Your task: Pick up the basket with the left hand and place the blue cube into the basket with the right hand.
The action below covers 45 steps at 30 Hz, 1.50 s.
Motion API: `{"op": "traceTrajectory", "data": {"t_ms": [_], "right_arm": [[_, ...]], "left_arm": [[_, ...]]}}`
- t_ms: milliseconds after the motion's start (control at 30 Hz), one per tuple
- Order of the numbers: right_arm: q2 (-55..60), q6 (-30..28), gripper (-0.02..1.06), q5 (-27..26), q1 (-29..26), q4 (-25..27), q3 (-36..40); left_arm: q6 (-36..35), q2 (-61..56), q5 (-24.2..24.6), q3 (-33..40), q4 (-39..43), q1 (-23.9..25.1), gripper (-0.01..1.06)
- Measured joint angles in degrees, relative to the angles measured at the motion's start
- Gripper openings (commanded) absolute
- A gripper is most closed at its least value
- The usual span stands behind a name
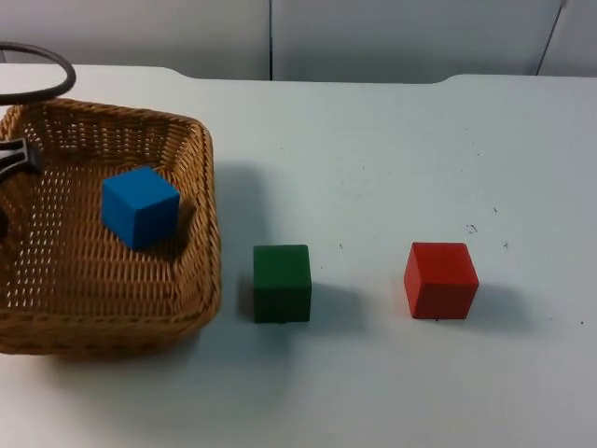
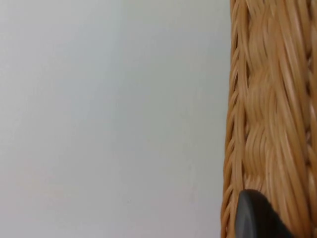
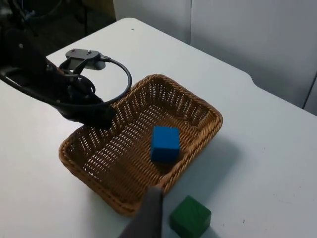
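Blue cube (image 1: 140,206) lies in basket (image 1: 201,280); left hand (image 3: 96,115) grips its rim.

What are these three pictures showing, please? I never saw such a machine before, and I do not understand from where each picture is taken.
This is a robot with two black arms at a white table. One picture looks down from a fixed camera above; the other two come from cameras on the arms' wrists. The left hand is at the rim of a wicker basket; the left wrist picture shows that rim very close. The right hand is raised beside the basket, holding nothing that I can see. A blue cube already lies inside the basket. A green cube and a red cube stand on the table beside it.
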Motion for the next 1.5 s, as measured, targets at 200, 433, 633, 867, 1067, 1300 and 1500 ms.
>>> {"op": "traceTrajectory", "data": {"t_ms": [200,433,633,867,1067,1300,1500], "right_arm": [[0.0,0.1,0.86,0.8,0.0,0.0,0.0],[0.0,0.5,0.86,1.3,0.0,0.0,0.0],[0.0,1.0,0.86,1.4,0.0,0.0,0.0],[0.0,1.0,0.86,1.5,0.0,0.0,0.0],[0.0,1.0,0.86,1.5,0.0,0.0,0.0],[0.0,1.0,0.86,1.6,0.0,0.0,0.0],[0.0,1.0,0.86,1.6,0.0,0.0,0.0]], "left_arm": [[3.2,1.6,-0.7,0.0,0.0,1.7,0.00],[6.7,4.8,-3.0,-0.1,-0.5,1.9,0.00],[8.8,7.2,-4.7,-0.4,-0.8,2.2,0.00],[11.2,7.3,-5.5,-0.6,-1.1,2.2,0.09],[12.0,7.3,-5.8,-0.6,-1.2,2.2,0.24],[14.2,8.5,-6.1,-0.6,-0.6,2.2,0.66],[14.3,6.2,-5.4,-0.6,-0.6,2.2,0.72]]}}
